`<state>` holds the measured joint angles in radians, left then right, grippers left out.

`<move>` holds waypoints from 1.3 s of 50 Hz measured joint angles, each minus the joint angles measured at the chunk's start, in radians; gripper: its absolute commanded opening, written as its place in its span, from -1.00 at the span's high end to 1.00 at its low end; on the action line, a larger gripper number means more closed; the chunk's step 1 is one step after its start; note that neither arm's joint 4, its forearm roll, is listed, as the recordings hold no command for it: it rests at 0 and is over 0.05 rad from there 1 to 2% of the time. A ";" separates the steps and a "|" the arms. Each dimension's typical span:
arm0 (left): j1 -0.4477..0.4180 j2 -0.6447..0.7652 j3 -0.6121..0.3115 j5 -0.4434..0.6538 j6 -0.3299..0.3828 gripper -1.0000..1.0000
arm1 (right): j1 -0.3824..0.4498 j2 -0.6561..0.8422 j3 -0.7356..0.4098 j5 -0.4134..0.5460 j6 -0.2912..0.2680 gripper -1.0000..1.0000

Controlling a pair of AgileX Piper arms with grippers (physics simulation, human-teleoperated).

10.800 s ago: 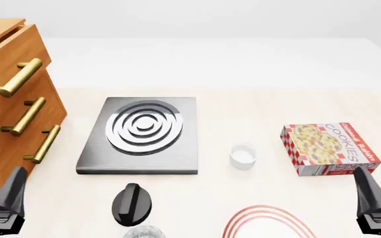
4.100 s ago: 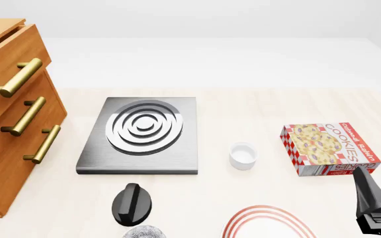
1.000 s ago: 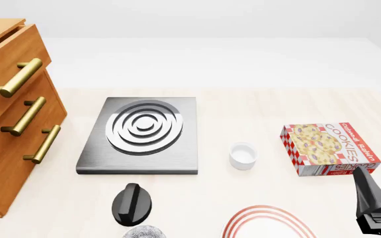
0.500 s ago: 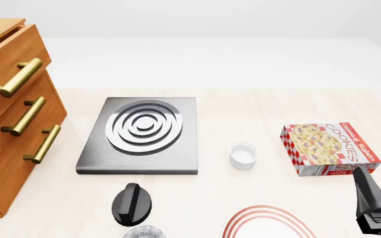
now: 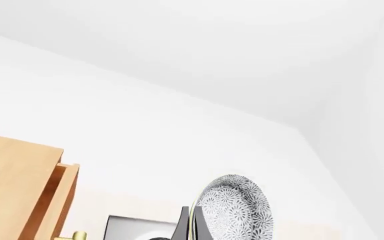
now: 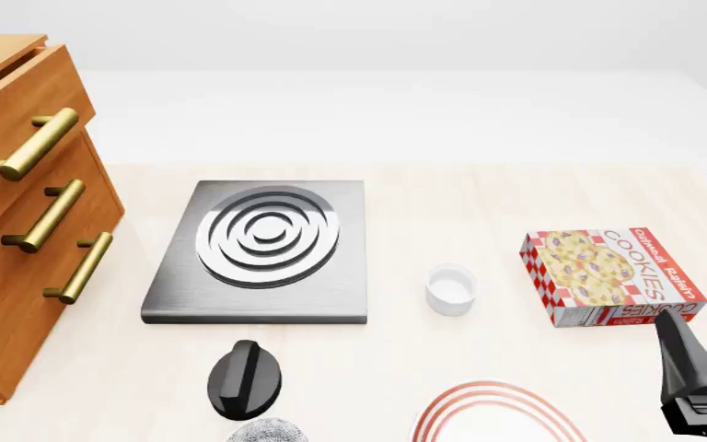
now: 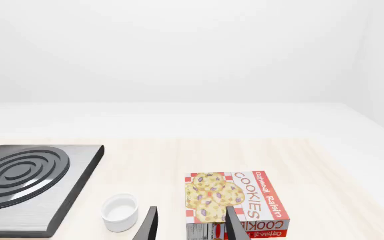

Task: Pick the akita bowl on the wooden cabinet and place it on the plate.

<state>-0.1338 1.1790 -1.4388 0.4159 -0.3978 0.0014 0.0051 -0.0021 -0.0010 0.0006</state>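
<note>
In the left wrist view the akita bowl, speckled grey and white with a pale rim, is tipped on its side in the air. My left gripper is shut on its rim, and one dark finger shows beside it. The wooden cabinet lies below and to one side of the bowl. In the front view the cabinet fills the left, and the plate with red rings is cut off by the near edge. My left gripper is out of the front view. My right gripper is open and empty near the front right.
A grey stove slab sits mid-table, with a small white cup and a cookie box to its right. A black knob-shaped object lies near the front. A speckled bowl peeks in at the bottom edge beside the plate.
Over the last second nothing shifts in the front view. Since the earliest frame my left gripper has left that view's lower left corner.
</note>
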 measured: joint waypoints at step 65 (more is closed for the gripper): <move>-0.285 -0.059 0.159 -0.008 0.051 1.00 | 0.000 0.000 0.000 0.000 0.000 -1.00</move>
<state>-0.4187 1.1201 -1.2795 0.4077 -0.3468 0.0014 0.0051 -0.0021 -0.0010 0.0006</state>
